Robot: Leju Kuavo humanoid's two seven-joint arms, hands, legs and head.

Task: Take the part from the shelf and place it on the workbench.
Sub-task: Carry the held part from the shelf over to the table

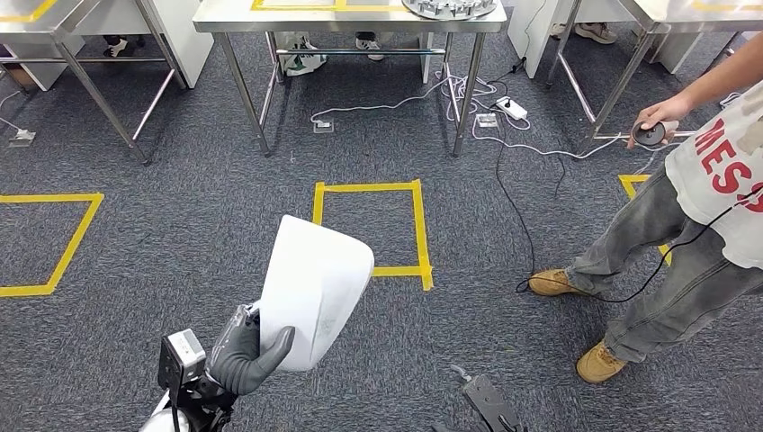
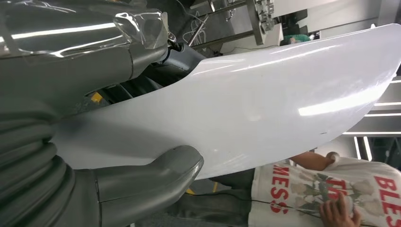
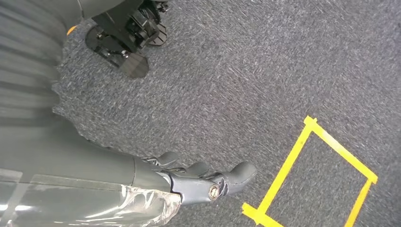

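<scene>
left hand (image 1: 245,353): I'm seeing it gripping the white part (image 1: 315,288) at its lower edge, thumb pressing across the glossy face, fingers hidden behind it; the left wrist view is showing the same clamp, thumb (image 2: 156,177) lying on the shell.
part: curved white panel, being carried upright in front of my body, off the shelf already, hanging over the grey carpet (image 1: 180,252), touching nothing but the hand.
right hand (image 3: 208,179): hanging at my side over the floor, holding nothing, fingers lying loosely apart and slightly curled.
floor marks: yellow tape square (image 1: 371,229) lying just ahead of the part, between me and the bench.
person (image 1: 693,225): standing off to my right, holding a small round dark device (image 1: 650,133), cable trailing down to the floor.
workbench (image 1: 351,18): metal table well ahead, beyond the tape square, cables and a power strip (image 1: 511,108) lying under its right end.
step: I'm judging this as the carry leg, pick finished, placing not yet done.
next move: I'm thinking it calls for walking forward to the bench, keeping the grip firm, then raising the part over the tabletop edge and setting it down on a bare patch.
</scene>
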